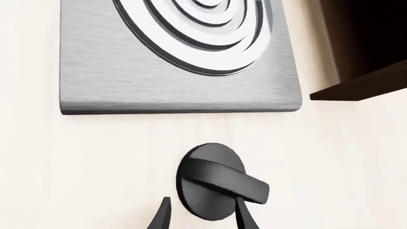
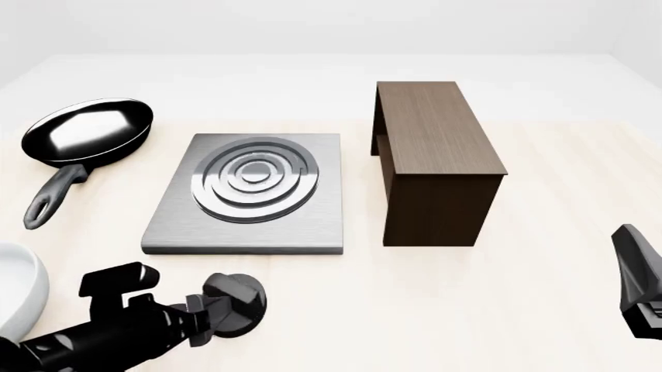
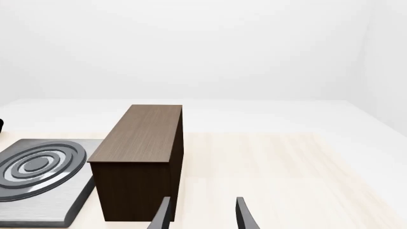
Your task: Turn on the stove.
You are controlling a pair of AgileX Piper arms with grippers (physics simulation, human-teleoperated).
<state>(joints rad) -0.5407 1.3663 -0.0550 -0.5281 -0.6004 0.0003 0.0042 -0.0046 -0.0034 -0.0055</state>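
Stove (image 2: 310,209) lay flat on the table (image 2: 517,310), left of centre in the front view, burner (image 2: 256,180) rings facing up. Its knob (image 2: 236,304) sat apart from the slab, on the near side, just off the middle of the front edge.

Left gripper (image 2: 212,314) was down at the knob. In the left wrist view the two fingers (image 1: 161,217) stood apart, one on either side of the knob's (image 1: 219,183) lower rim; the ridge ran aslant across the disc. Could not tell whether the pads touched it. No clamp seen.

Right gripper (image 3: 202,214) hung at the right edge of the front view, well apart from the stove, jaws open on nothing. Its wrist camera looked past the fingers at the block (image 3: 143,162) and a corner of the slab.

Block (image 2: 435,163) stood upright just right of the stove. Pan (image 2: 88,132) lay to the far left, handle pointing toward the near side. A white bowl (image 2: 15,291) edge showed at the left margin.
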